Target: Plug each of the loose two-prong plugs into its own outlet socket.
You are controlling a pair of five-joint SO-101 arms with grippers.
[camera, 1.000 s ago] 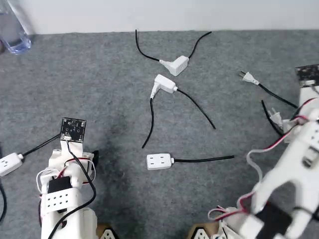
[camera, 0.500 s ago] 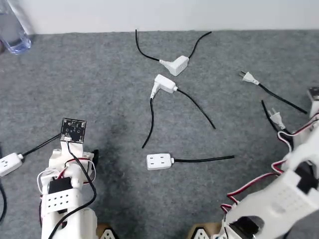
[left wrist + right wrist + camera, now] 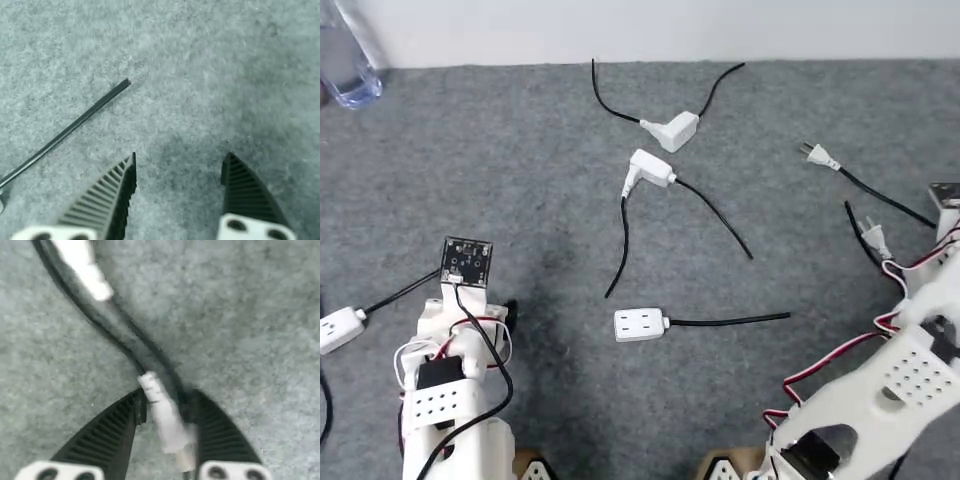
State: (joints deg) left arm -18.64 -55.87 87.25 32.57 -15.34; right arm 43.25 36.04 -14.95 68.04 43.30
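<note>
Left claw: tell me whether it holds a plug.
No, the left claw stands open over bare carpet, a black cable end lying apart.

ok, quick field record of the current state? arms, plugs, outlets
left gripper: open, over grey carpet, near a black cord end
right gripper: at a white two-prong plug, grip unclear
loose plug: on carpet, far right
three-socket outlet: centre, sockets empty
second outlet: left edge
</note>
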